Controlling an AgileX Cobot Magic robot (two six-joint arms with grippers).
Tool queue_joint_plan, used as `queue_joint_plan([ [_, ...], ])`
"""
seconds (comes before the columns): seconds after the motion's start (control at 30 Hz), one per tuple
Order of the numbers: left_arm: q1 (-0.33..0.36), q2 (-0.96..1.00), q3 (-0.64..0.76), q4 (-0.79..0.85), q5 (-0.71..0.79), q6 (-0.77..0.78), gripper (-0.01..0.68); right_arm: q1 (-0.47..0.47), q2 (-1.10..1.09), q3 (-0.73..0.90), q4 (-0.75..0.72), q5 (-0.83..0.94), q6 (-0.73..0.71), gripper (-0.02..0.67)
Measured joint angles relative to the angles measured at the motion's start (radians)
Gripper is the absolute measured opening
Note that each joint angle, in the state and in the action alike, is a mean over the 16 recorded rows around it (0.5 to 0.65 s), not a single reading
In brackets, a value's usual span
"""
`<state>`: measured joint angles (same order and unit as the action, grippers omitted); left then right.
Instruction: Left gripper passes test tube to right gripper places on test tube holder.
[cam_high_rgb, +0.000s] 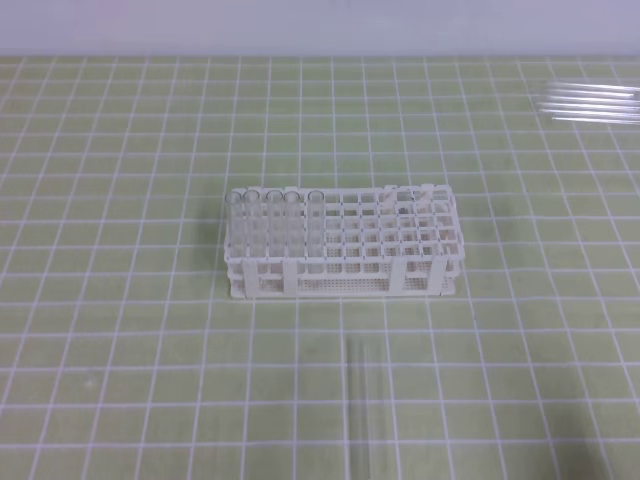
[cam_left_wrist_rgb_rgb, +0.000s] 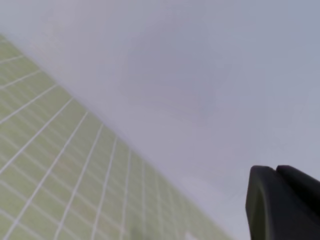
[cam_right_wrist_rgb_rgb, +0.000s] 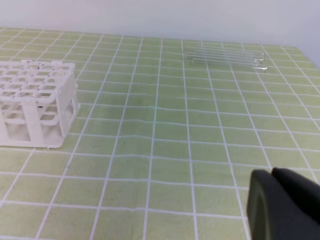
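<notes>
While both arms stay out of the overhead view, each wrist camera catches only a dark corner of its own gripper at the lower right of its picture: the left gripper (cam_left_wrist_rgb_rgb: 280, 202) shows as a matte black block whose two fingers press together with just a thin seam between them, closed on nothing, and the right gripper (cam_right_wrist_rgb_rgb: 282, 205) looks the same, fingers shut and empty. Nearest the front edge of the overhead picture, a clear test tube (cam_high_rgb: 358, 405) lies flat on the green mat (cam_high_rgb: 120, 380) with its white grid lines, running lengthwise toward the rack and well apart from either gripper; neither wrist camera has it in sight. Just beyond it, near the middle of the mat, stands the white test tube holder (cam_high_rgb: 345, 282), its long side facing the front, with a row of clear upright tubes (cam_high_rgb: 275, 225) filling holes at its left end. From the right wrist camera the rack sits far off to the left, across open mat from the closed fingers. Farther back, at the right rear of the mat, a bundle of spare glass tubes (cam_high_rgb: 592, 103) lies side by side, close to the pale wall (cam_high_rgb: 320, 25).
</notes>
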<state>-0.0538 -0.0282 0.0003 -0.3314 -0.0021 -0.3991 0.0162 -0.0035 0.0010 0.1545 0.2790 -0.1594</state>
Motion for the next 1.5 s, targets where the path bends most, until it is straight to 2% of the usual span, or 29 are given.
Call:
queue_joint_plan([
  [0.2,-0.001,0.011,-0.064,-0.018,0.138,-0.025,-0.002,0.000,0.001,0.000,0.000,0.000,0.000,-0.018],
  [0.33,-0.001,0.061,-0.149,-0.066,0.326,0.052,-0.003,0.000,0.001,0.000,0.000,0.000,0.000,-0.018],
  [0.5,-0.001,0.190,-0.291,-0.131,0.628,0.241,-0.003,0.000,0.002,0.000,0.000,0.000,0.000,-0.018],
  [0.7,-0.002,0.452,-0.465,-0.197,0.951,0.494,-0.002,0.000,0.002,0.000,0.000,0.000,0.000,-0.018],
  [0.9,-0.039,0.734,-0.612,-0.197,1.140,0.632,-0.002,0.000,0.002,0.000,0.000,0.000,0.000,-0.018],
  [1.0,-0.102,0.863,-0.675,-0.168,1.185,0.645,-0.002,0.000,0.002,0.000,0.000,0.000,0.000,-0.018],
  [1.1,-0.198,0.977,-0.731,-0.113,1.184,0.604,-0.002,0.000,0.002,0.000,0.000,0.000,0.000,-0.018],
  [1.37,-0.552,1.230,-0.877,0.081,1.090,0.381,-0.001,0.000,0.002,0.000,0.000,0.000,0.000,-0.018],
  [1.5,-0.696,1.343,-0.953,0.150,1.035,0.279,-0.001,0.000,0.002,0.000,0.000,0.000,0.000,-0.018],
])
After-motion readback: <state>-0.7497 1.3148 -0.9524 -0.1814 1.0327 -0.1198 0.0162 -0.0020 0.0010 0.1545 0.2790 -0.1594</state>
